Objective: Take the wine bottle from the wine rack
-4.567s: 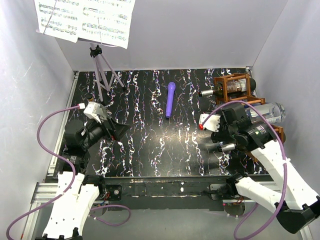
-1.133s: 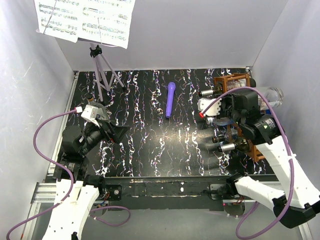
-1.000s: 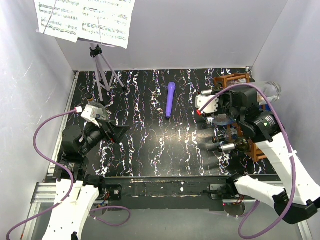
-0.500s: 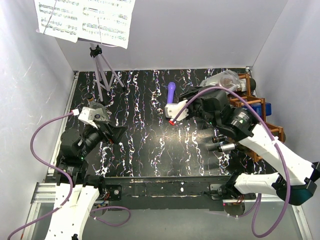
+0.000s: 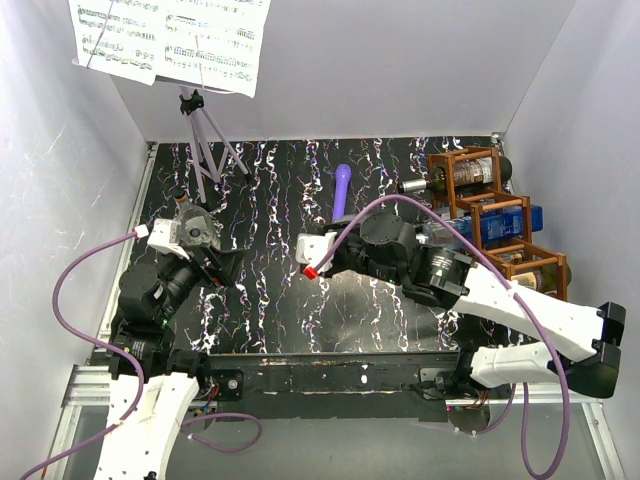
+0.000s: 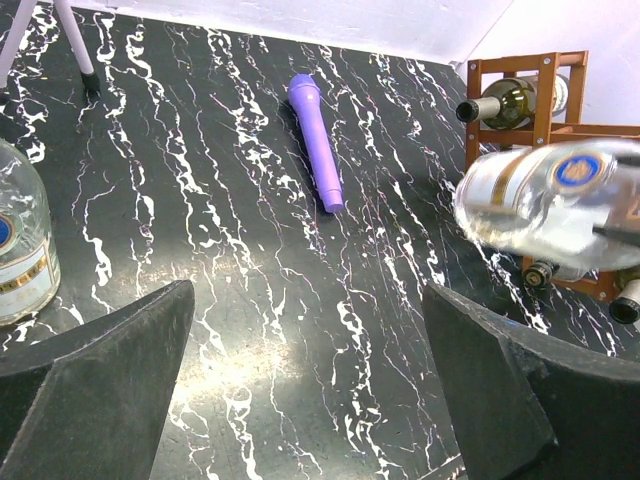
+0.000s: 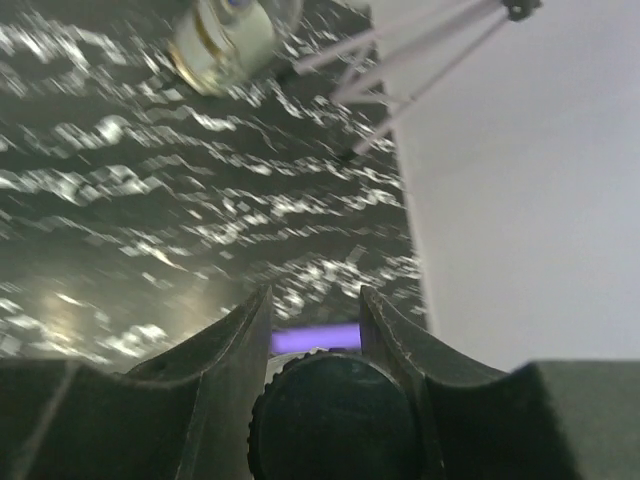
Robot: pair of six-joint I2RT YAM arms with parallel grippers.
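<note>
Wine bottle held aloft over table, fully out of wine rack; body blurred. Black cap clamped by right gripper. Neck grip likely chosen so body could be slid from cell. Left gripper spread wide, nothing held. Set-down judged as 1 step left.

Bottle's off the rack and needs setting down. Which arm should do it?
Right. The right gripper is shut on the bottle at its cap, holding it over the table. The left gripper is open and empty, off to the side.
</note>
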